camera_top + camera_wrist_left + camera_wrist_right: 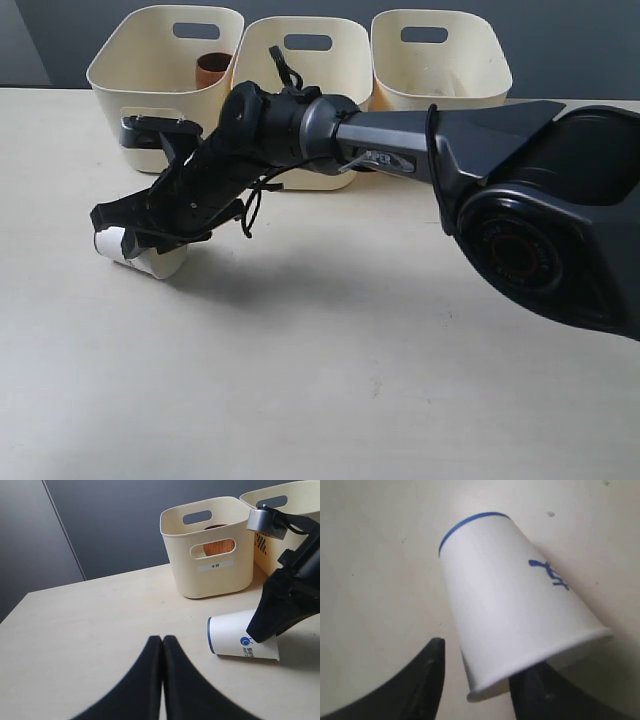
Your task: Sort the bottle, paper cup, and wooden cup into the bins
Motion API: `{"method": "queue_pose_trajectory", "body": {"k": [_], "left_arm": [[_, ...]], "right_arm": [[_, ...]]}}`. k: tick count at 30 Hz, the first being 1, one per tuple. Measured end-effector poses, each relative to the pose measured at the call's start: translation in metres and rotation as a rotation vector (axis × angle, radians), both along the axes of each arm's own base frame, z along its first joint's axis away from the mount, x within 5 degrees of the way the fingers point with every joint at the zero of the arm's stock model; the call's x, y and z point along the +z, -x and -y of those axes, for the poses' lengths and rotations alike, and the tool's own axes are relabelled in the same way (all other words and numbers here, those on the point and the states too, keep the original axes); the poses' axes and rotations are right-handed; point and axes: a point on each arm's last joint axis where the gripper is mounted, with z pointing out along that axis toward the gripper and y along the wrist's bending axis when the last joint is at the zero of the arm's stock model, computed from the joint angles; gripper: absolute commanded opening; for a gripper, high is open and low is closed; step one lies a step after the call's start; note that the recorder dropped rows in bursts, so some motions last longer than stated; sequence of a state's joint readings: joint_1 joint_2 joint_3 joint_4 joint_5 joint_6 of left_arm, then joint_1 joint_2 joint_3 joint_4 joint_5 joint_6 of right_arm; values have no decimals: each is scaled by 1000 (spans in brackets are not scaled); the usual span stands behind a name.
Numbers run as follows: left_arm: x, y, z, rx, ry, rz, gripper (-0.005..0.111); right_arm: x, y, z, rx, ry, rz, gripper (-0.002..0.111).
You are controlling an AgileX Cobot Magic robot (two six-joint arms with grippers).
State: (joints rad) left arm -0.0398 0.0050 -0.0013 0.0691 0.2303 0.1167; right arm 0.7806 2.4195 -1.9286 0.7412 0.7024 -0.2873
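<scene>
- Right gripper (475, 680) is spread wide, its fingers straddling the rim end of the paper cup (515, 605) lying on the table (350, 380).
- Left gripper (162, 645) is pressed closed, empty, the cup well ahead of it to the right.

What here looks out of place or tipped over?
The paper cup lies on its side on the table in front of the leftmost bin, not upright. The right pincer is open around its rim end. The wooden cup is already in that bin.
</scene>
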Motion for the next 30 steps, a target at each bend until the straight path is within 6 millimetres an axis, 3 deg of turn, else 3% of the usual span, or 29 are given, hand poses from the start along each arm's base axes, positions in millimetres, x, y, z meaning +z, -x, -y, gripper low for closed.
{"method": "queue_pose_trajectory", "body": {"k": [30], "left_arm": [[0, 0, 0, 0, 0, 0, 0]], "right_arm": [[4, -5, -3, -66, -55, 20, 41]]}}
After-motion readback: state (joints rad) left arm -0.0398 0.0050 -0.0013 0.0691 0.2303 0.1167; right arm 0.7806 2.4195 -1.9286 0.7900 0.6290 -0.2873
